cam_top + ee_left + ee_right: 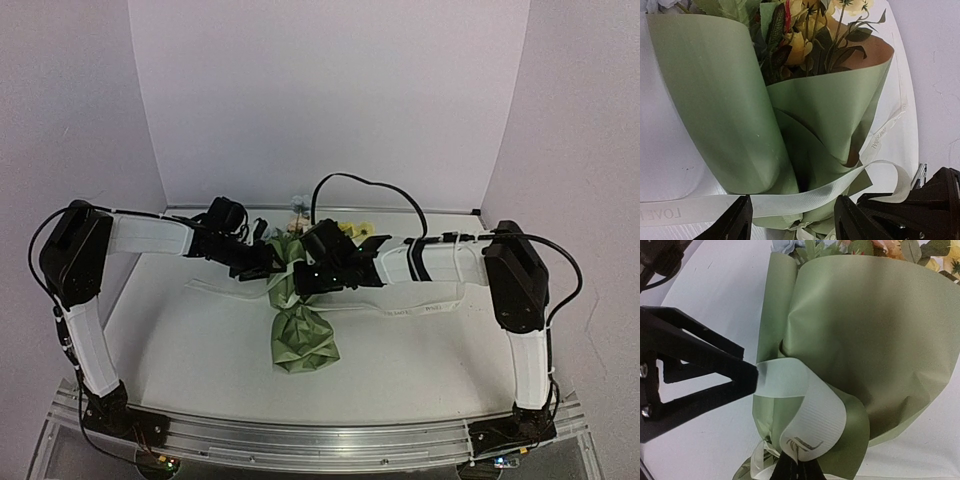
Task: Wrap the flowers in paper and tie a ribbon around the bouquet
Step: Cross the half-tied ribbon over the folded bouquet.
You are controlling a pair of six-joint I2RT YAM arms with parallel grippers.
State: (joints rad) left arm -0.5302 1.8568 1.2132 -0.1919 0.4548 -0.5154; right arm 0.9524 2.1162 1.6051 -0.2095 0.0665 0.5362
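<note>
The bouquet [300, 335] lies mid-table, its narrow end toward me. Yellow flowers [800, 42] show from the open end of the olive-green paper [715, 100], which is rolled into a cone. The cream ribbon [840, 182] crosses the cone's narrow neck. My left gripper [793, 204] stands open, a finger on either side of the neck, and the ribbon runs between its fingers. My right gripper [797, 469] is shut on a curled loop of the ribbon [815, 410] just above the paper [875, 330]. A left finger [705, 375] touches that loop's far end. Both grippers meet over the bouquet [285, 270].
Loose ribbon tails [420, 308] trail across the white tabletop to the left and right of the bouquet. White walls enclose the back and both sides. An aluminium rail [320, 440] with the arm bases runs along the near edge.
</note>
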